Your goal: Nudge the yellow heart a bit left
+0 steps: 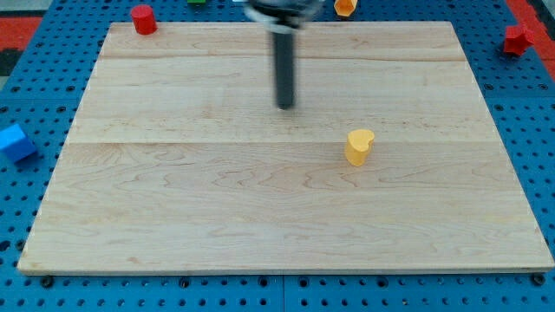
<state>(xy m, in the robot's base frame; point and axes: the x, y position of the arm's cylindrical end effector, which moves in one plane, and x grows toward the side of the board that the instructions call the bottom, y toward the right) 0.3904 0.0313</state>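
A yellow heart block (359, 146) sits on the wooden board (217, 199), right of the board's middle. My tip (285, 106) is on the board, above and to the left of the heart, clearly apart from it. The rod runs up from the tip to the view's top edge and looks blurred.
A red cylinder (143, 18) stands at the board's top left corner. A blue block (15, 142) lies off the board at the view's left. A red block (518, 38) lies off the board at top right. An orange block (346, 6) and a green block (198, 3) are at the top edge.
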